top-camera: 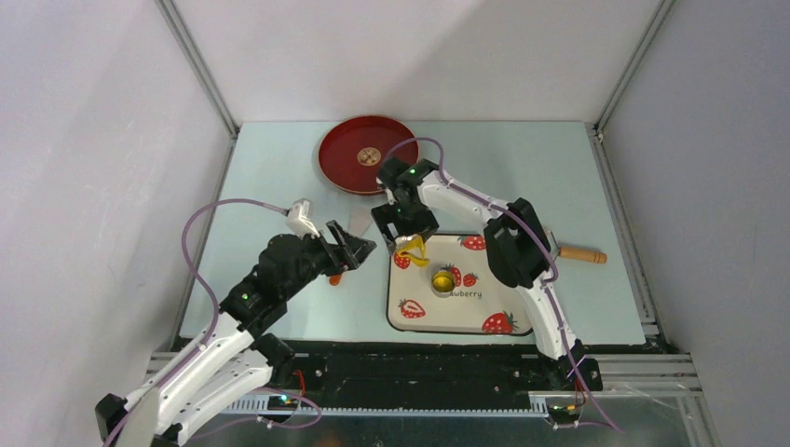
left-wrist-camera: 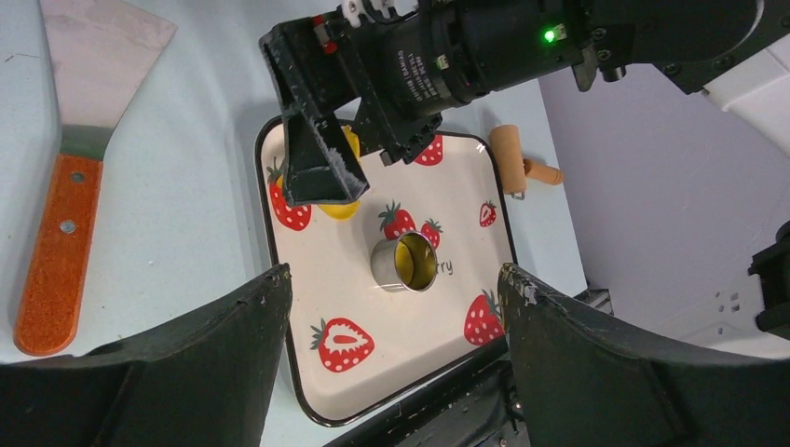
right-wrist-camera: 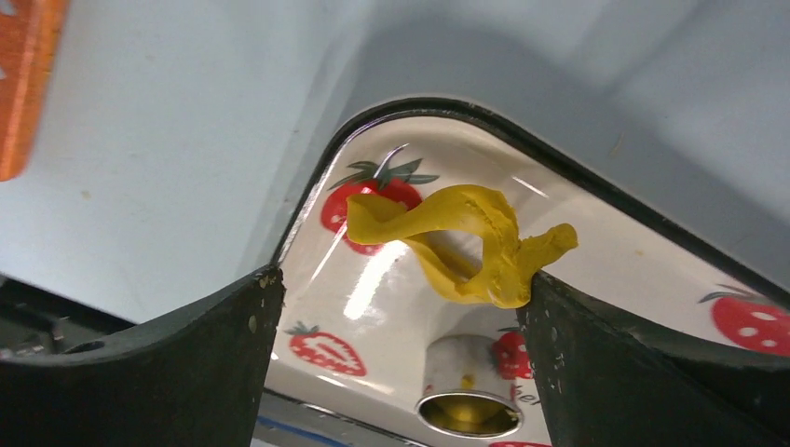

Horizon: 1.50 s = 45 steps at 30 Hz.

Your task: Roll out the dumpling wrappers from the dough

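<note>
**Sticky yellow scrap clinging to an open tool**

Starting big: pale worktop point(top-camera: 279, 168), with the strawberry tray point(top-camera: 447, 317) near the front edge. Over the tray's far-left corner, right tool point(right-wrist-camera: 401, 281), spread wide and gripping nothing. Off to the tray's left, left tool point(left-wrist-camera: 393, 275), also wide open and empty. Mid-tray, metal ring cutter point(top-camera: 443, 280), yellowish inside. Smallest of all, the dough point(right-wrist-camera: 475, 212): a thin torn ribbon looped back on itself. Looks soft, light and tacky, so likely to stretch or rip if tugged. Better to pinch the thicker folded bit than the skinny tail. Touching the inner face of one right-tool finger, well clear of the other, right at that tray corner. Can't tell whether resting on the tray or just clinging.
</note>
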Each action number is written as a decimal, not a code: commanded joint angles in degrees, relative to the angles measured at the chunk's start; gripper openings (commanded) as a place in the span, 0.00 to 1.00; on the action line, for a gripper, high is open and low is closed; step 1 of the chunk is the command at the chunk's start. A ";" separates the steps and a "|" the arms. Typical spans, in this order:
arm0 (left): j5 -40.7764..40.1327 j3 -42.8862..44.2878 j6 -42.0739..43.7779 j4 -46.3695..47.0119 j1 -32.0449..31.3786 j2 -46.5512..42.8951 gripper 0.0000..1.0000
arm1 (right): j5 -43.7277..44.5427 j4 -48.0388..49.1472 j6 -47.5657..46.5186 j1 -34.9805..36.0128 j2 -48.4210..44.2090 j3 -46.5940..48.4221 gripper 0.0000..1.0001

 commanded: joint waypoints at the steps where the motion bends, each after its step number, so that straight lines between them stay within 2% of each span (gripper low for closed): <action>1: 0.60 -1.00 -0.23 1.02 0.69 0.09 0.85 | 8.53 -4.27 -5.46 0.43 1.96 3.91 0.99; 6: 2.10 -1.35 -0.08 1.08 0.91 0.92 0.85 | 10.06 -3.90 -6.71 -0.79 1.00 1.72 0.99; 10: 2.76 -1.47 0.10 1.09 0.92 2.10 0.85 | 7.58 -1.81 -7.24 -2.37 -2.00 -2.27 0.99; 15: 3.02 -2.26 -0.76 1.18 1.10 4.29 0.85 | -7.41 5.78 -7.27 -4.40 -9.26 -10.16 0.99; 18: 3.74 -3.05 -2.15 1.99 2.00 6.44 0.80 | -14.50 9.46 -5.25 -5.28 -12.45 -13.19 0.99; 22: 8.87 -5.47 -4.76 7.93 4.24 10.35 0.73 | -18.66 12.37 -2.03 -5.66 -15.38 -16.04 0.99; 24: 11.66 -7.26 -6.91 14.52 5.69 12.57 0.71 | -20.21 14.01 -0.04 -5.88 -16.77 -17.82 0.99; 27: 13.60 -7.22 -7.95 17.75 6.56 16.79 0.67 | -21.61 16.30 4.10 -6.30 -18.31 -19.73 0.99; 32: 14.85 -5.40 -4.48 21.38 6.56 22.09 0.56 | -22.17 18.51 12.73 -6.83 -19.59 -21.93 0.99; 37: 13.69 -9.45 -0.64 27.90 5.79 20.48 0.42 | -22.99 20.60 19.34 -7.33 -20.54 -22.78 1.00; 42: 13.16 -13.39 1.64 34.82 3.21 17.73 0.43 | -24.23 21.93 24.11 -7.92 -21.45 -23.15 0.99; 45: 11.08 -13.25 3.07 35.69 -0.54 17.81 0.43 | -24.32 22.04 26.54 -8.02 -21.58 -23.04 1.00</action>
